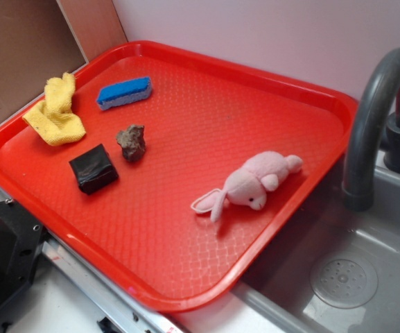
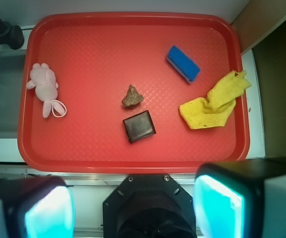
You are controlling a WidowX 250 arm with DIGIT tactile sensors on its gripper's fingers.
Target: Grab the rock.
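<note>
The rock (image 1: 132, 142) (image 2: 132, 96) is a small jagged brown-grey lump lying free on the red tray (image 1: 206, 229) (image 2: 108, 144), just beyond a shiny black cube (image 1: 93, 168) (image 2: 139, 126). In the wrist view my gripper (image 2: 135, 208) looks down from high above the tray's near edge, well short of the rock. Its two cyan pads (image 2: 48, 213) stand wide apart with nothing between them, so it is open. The exterior view does not show the fingers.
On the tray also lie a pink plush bunny (image 1: 251, 186) (image 2: 44, 87), a blue sponge (image 1: 124, 92) (image 2: 183, 63) and a crumpled yellow cloth (image 1: 56, 111) (image 2: 213, 101). A grey sink (image 1: 352, 277) with a dark faucet (image 1: 376, 111) (image 2: 3, 33) adjoins the tray. A brown panel (image 1: 19, 48) stands behind.
</note>
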